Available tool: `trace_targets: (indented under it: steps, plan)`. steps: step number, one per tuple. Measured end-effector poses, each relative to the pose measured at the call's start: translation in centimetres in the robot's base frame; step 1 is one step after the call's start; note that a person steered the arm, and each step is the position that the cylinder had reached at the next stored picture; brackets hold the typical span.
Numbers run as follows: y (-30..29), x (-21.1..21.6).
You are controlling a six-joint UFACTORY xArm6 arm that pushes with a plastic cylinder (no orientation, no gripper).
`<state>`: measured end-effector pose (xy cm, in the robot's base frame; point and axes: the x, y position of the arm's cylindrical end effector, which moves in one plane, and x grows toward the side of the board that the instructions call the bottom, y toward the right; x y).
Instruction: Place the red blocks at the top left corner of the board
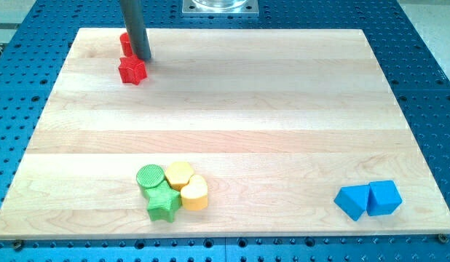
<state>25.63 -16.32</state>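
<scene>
my tip (142, 57), a bare rod with no pincer to open, touches the red star (132, 70); nudge gently toward the red block (126, 44) behind.

The wooden board (232, 109) lies on a blue perforated table (429, 87); near its top left corner sit a red star (132, 70) and a second red block (126, 44), partly hidden; at the bottom a green cylinder (150, 177), green star (162, 204), yellow hexagon (179, 174) and yellow heart (195, 193) cluster touching; bottom right, two blue blocks (368, 199) touch.
</scene>
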Motion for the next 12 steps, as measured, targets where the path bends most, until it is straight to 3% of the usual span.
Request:
trace_targets:
  steps: [3,4,5,6,7,9,11,12]
  plan:
    - [-4.2,-5.0]
    - [-3.2,-6.5]
    - [-5.9,-5.6]
    - [-9.1,0.9]
    - [-13.0,2.1]
    - [-14.1,-0.6]
    - [-14.1,-6.5]
    - [-13.6,-5.6]
